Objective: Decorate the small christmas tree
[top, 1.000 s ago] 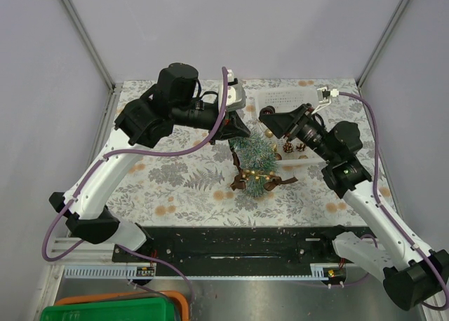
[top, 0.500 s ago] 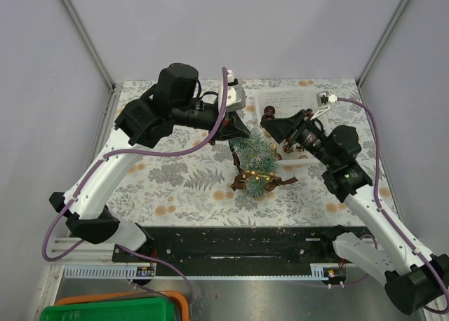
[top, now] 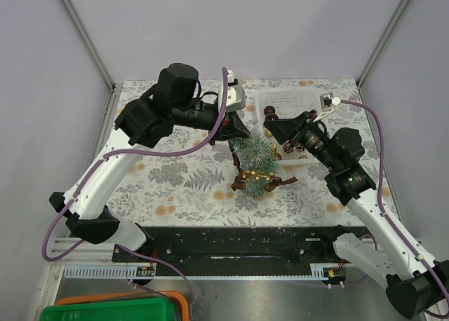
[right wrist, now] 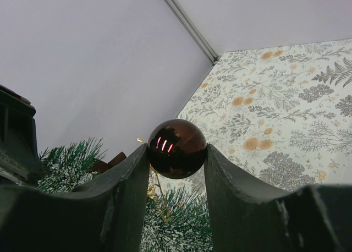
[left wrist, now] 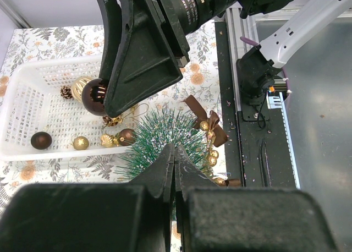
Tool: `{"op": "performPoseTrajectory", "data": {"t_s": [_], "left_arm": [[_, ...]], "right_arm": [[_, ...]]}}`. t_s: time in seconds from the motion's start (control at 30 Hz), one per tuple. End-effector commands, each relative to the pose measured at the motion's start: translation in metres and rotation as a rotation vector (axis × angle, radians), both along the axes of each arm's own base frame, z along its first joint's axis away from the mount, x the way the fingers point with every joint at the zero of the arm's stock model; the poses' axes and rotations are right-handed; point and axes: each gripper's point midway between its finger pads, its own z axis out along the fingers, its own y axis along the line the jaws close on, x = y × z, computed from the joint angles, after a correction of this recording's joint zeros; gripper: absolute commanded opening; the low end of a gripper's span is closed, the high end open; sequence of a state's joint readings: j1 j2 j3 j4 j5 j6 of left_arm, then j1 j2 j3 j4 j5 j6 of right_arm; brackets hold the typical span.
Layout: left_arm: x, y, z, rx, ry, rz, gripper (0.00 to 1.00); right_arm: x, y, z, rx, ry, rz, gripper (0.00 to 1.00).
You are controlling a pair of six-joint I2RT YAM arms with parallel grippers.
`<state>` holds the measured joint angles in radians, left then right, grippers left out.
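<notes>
The small christmas tree (top: 254,161) is standing on its wooden base near the middle of the table (top: 175,184), just in front of the white basket (top: 287,97). A gold bead garland (left wrist: 212,157) and a brown ribbon bow (left wrist: 204,115) are sitting at its lower part.

The left gripper (left wrist: 174,151) is closing on the top of the tree. Its fingers are drawn together to a hairline seam, with bristles spreading around the tips. The left arm is arching high over the left half of the table, elbow raised, wrist pointing right and downward.

The right gripper (right wrist: 177,153) is clamping a glossy dark-brown ball (right wrist: 177,146) between both fingers, opened only to the ball's width, just beside the tree's upper bristles. The right arm is rising from its base, forearm angling left toward the tree.

Inside the basket, small balls (left wrist: 81,143) in gold and brown and a pine cone (left wrist: 66,92) are lying loose.
</notes>
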<state>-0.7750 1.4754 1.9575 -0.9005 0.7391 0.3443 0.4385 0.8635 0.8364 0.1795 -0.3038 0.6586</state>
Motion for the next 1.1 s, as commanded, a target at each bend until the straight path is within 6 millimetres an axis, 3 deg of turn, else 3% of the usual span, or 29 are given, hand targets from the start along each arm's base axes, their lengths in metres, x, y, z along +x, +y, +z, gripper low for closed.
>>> {"op": "performPoseTrajectory", "data": {"t_s": [0.0, 0.17, 0.37, 0.53, 0.67, 0.8, 1.07], "left_arm": [[-0.008, 0.000, 0.022, -0.055, -0.048, -0.041, 0.00], [-0.010, -0.001, 0.024, -0.061, -0.045, -0.049, 0.00], [-0.009, 0.000, 0.026, -0.063, -0.049, -0.045, 0.00], [-0.010, -0.001, 0.024, -0.057, -0.048, -0.050, 0.00], [-0.008, 0.000, 0.018, -0.041, -0.056, -0.049, 0.00], [-0.006, 0.001, 0.013, -0.027, -0.057, -0.039, 0.00], [-0.006, 0.001, 0.014, -0.029, -0.059, -0.035, 0.00]], "right_arm": [[-0.001, -0.002, 0.007, -0.008, -0.040, -0.017, 0.12], [0.011, 0.002, -0.001, -0.007, -0.029, -0.026, 0.12], [0.014, 0.005, 0.009, 0.018, -0.048, -0.018, 0.12], [0.015, -0.001, 0.000, -0.014, -0.030, -0.051, 0.12], [0.007, -0.018, -0.018, -0.068, 0.007, -0.120, 0.11], [-0.015, -0.034, -0.020, -0.069, 0.014, -0.149, 0.11], [-0.028, -0.036, -0.033, -0.022, 0.081, -0.130, 0.11]]}}
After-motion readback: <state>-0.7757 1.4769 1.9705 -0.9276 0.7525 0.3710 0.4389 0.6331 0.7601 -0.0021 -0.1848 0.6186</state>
